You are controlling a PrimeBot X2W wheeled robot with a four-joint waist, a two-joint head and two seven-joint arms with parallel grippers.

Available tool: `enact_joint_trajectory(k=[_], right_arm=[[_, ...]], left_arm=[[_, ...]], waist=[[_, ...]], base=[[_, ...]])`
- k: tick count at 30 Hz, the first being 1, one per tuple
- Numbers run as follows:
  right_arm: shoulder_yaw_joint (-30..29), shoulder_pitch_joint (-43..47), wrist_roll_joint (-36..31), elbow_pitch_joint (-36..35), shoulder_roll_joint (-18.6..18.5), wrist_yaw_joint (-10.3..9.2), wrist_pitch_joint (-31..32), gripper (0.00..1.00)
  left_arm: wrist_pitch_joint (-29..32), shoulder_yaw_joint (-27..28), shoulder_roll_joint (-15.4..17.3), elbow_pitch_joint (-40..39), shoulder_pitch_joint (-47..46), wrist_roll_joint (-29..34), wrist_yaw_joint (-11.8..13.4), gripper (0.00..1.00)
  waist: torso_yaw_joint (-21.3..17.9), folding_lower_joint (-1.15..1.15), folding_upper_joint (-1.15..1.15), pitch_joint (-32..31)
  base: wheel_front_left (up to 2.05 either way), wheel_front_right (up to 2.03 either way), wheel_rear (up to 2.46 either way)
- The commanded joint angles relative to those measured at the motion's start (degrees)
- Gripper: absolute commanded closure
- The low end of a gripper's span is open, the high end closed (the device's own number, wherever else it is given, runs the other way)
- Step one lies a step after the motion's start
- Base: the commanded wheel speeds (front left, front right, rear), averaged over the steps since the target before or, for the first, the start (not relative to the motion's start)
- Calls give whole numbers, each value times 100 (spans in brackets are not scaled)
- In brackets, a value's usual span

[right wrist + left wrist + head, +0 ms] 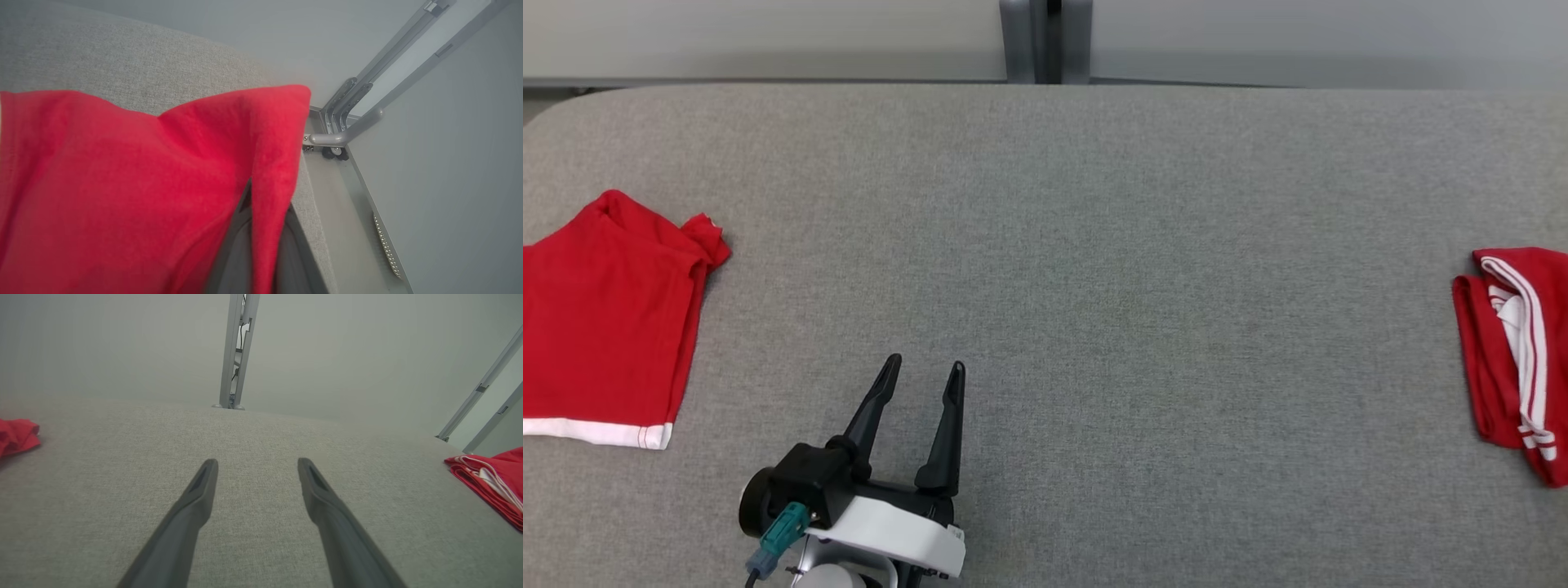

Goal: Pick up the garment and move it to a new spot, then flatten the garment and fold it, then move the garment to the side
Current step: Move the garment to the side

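A grey woven surface [1094,245] is spreading across the head view, its far corners rounding off. Behind it, pale wall panels [752,37] are standing with a grey metal post [1045,41] rising between them. On the surface's left side, a folded red cloth with a white hem [605,327] is lying flat, running off that view's edge. In the right wrist view, a curved grey tube [347,132] is meeting slanted rails [392,53] beyond the surface's corner, with small dark wheel-like parts [335,153] sitting just beneath it.
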Motion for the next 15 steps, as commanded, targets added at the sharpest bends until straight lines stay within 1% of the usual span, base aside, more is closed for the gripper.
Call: enact_joint_trajectory(k=[1, 4, 6, 7, 9, 12, 13, 14, 15], right_arm=[[-107, -124, -204, 78, -38, -6, -53, 100], [-388, -282, -656, 151, -154, -6, -57, 100], [-620, -303, -917, 173, -160, -6, -58, 100], [-620, -303, -917, 173, -160, -6, -58, 100], [-836, -311, -1243, 180, -194, -6, -59, 100], [-1228, -214, -1573, 188, -119, -6, -59, 100], [-1353, -173, -1685, 190, -99, -6, -59, 80], [-1474, -148, -1812, 188, -85, -6, -58, 21], [-1611, -126, -1893, 188, -37, -6, -40, 0]], left_arm=[[-21, 1, 25, -14, -116, -37, 32, 0], [-21, 9, 24, -11, -186, -48, 31, 0], [-21, 15, 25, 3, -209, -34, 21, 0], [-21, 15, 25, 3, -209, -34, 21, 0], [-21, 22, 24, 9, -244, -30, 10, 0], [-21, 35, 24, 19, -260, -30, 2, 0], [-21, 37, 24, 26, -256, -29, 2, 0], [-21, 40, 24, 32, -256, -28, -2, 0], [-21, 41, 24, 39, -260, -27, -9, 0]], waist=[[65, 0, 0, 130], [111, 0, 0, 250], [135, 0, 0, 307], [135, 0, 0, 307], [152, 0, 0, 342], [162, 0, 0, 372], [163, 0, 0, 375], [162, 0, 0, 378], [162, 0, 0, 377]], base=[[0, 0, 0], [0, 0, 0], [0, 0, 0], [0, 0, 0], [0, 0, 0], [0, 0, 0], [0, 0, 0], [0, 0, 0], [0, 0, 0]])
